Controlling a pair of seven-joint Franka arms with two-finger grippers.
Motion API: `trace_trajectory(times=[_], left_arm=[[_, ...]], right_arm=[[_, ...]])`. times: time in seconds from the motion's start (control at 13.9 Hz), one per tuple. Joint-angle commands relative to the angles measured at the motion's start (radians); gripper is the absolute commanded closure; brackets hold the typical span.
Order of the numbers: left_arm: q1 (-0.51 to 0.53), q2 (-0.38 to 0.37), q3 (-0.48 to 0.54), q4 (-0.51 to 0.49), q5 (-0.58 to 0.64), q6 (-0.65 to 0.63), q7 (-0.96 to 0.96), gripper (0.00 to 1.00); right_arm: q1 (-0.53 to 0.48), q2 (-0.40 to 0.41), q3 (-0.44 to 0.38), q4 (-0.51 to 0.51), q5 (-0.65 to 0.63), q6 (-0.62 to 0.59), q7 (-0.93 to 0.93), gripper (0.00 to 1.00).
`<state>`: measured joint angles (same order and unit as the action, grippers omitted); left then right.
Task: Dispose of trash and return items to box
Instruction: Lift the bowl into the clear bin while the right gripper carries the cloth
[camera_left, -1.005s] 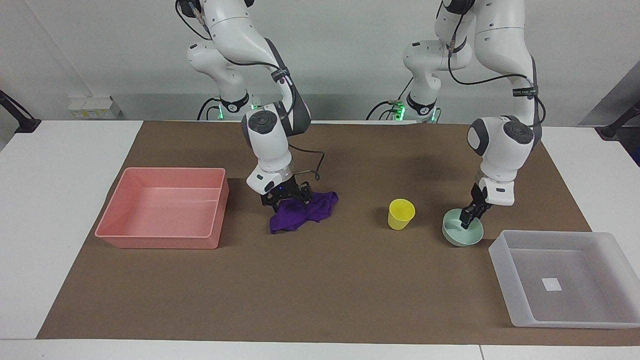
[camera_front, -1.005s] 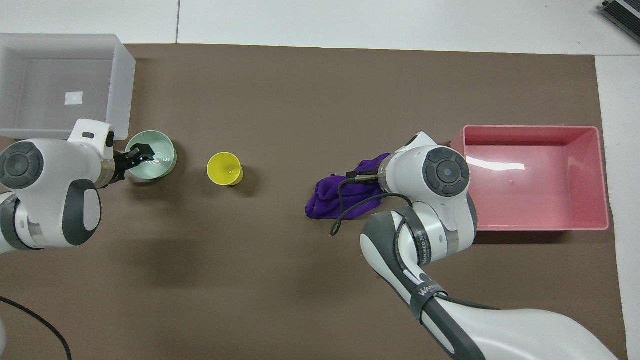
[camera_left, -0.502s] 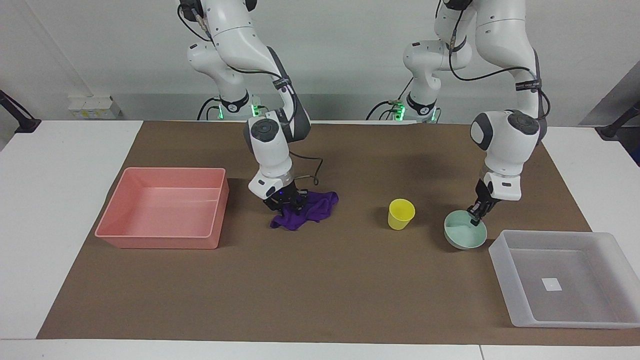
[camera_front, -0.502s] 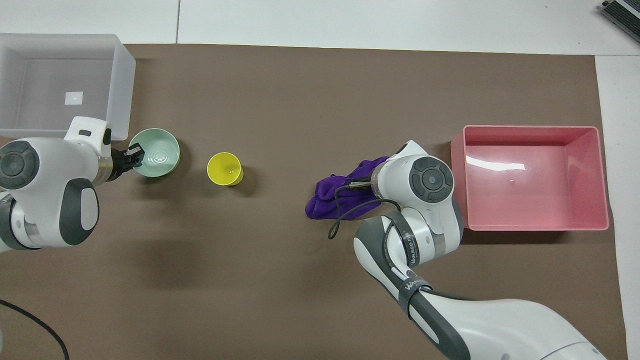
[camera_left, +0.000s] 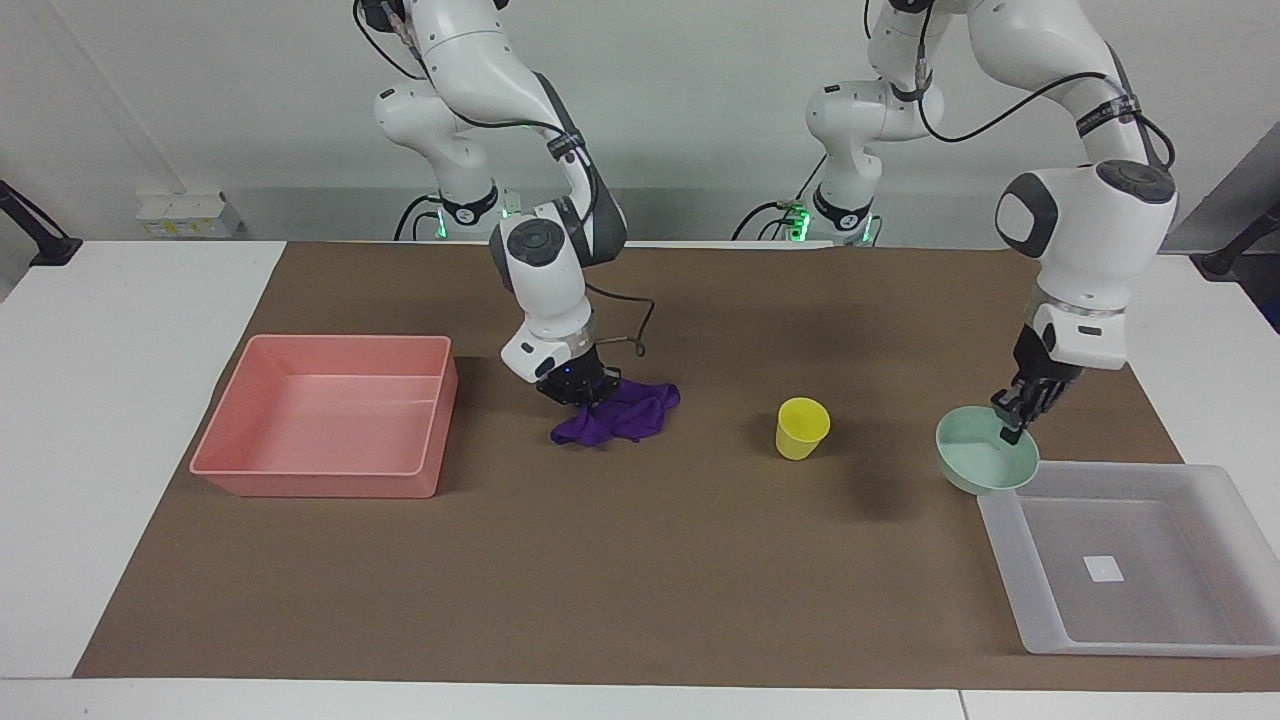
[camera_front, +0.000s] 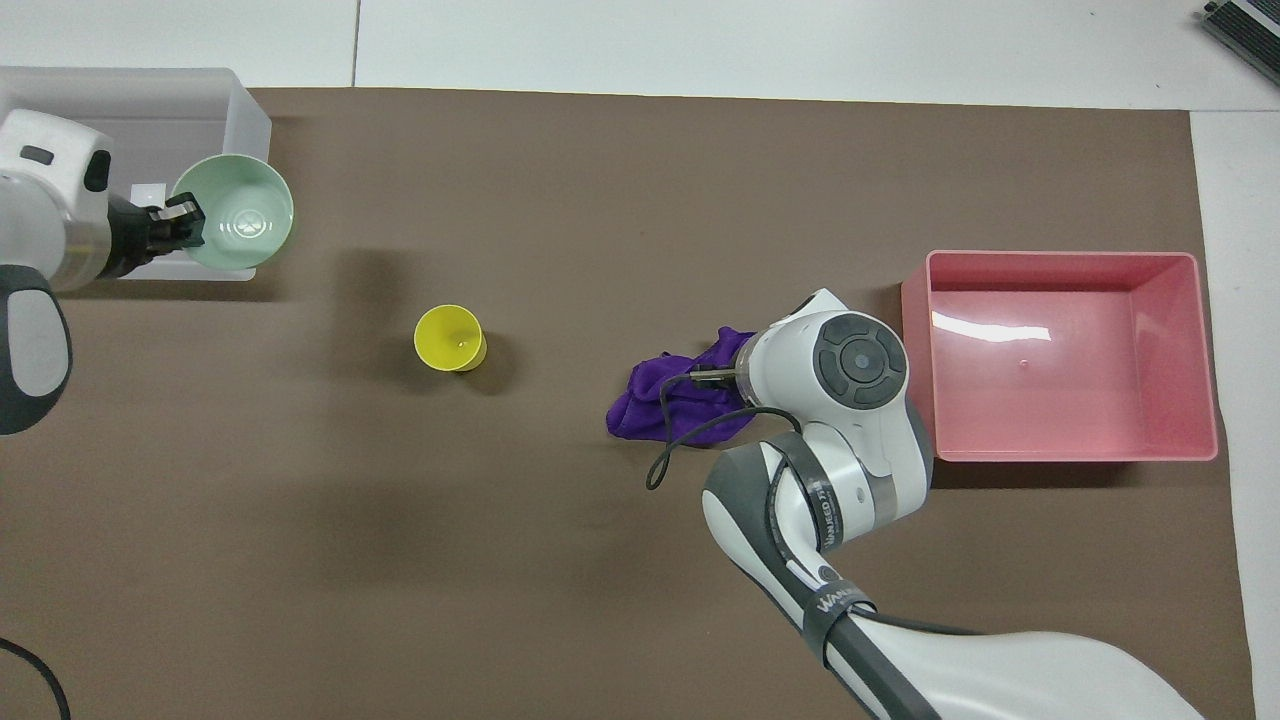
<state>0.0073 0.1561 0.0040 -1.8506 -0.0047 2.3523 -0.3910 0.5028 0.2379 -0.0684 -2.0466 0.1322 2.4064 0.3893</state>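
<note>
My left gripper (camera_left: 1010, 425) is shut on the rim of the mint-green bowl (camera_left: 985, 462), which hangs tilted in the air over the corner of the translucent box (camera_left: 1150, 540). In the overhead view the bowl (camera_front: 240, 212) overlaps the box's wall (camera_front: 240, 110). The yellow cup (camera_left: 802, 428) stands upright on the mat, alone. My right gripper (camera_left: 578, 392) is shut on the purple cloth (camera_left: 625, 418) at its end toward the pink bin. The cloth is bunched up, and its free part rests on the mat. From overhead the right wrist hides that grip.
The pink bin (camera_left: 215, 440) sits at the right arm's end of the table, a short gap from the cloth. A brown mat (camera_left: 640, 580) covers the middle of the white table. A black cable loops from the right wrist over the cloth (camera_front: 660, 400).
Both grippers closed. The left one lifted the bowl off the mat and carried it toward the box. The right one pinched the cloth, which has bunched tighter.
</note>
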Motion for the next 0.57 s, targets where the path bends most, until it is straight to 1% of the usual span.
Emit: trace_trajectory(times=[0.0, 0.07, 0.22, 0.36, 0.5], left_arm=[[0.083, 0.109, -0.002, 0.173, 0.018, -0.013, 0.070, 1.00], [0.115, 0.149, -0.005, 0.232, 0.017, -0.013, 0.102, 1.00], [0.147, 0.222, -0.002, 0.336, 0.015, -0.019, 0.110, 1.00], [0.180, 0.305, -0.006, 0.437, 0.015, -0.016, 0.110, 1.00], [0.209, 0.388, -0.006, 0.519, 0.015, 0.011, 0.133, 1.00]], right_arm=[[-0.012, -0.083, -0.004, 0.044, -0.042, -0.119, 0.089, 1.00], [-0.018, -0.097, -0.005, 0.074, -0.058, -0.165, 0.103, 1.00], [-0.035, -0.124, -0.007, 0.123, -0.088, -0.242, 0.123, 1.00], [-0.087, -0.167, -0.005, 0.170, -0.141, -0.327, 0.115, 1.00], [-0.160, -0.230, -0.001, 0.180, -0.177, -0.371, 0.079, 1.00]])
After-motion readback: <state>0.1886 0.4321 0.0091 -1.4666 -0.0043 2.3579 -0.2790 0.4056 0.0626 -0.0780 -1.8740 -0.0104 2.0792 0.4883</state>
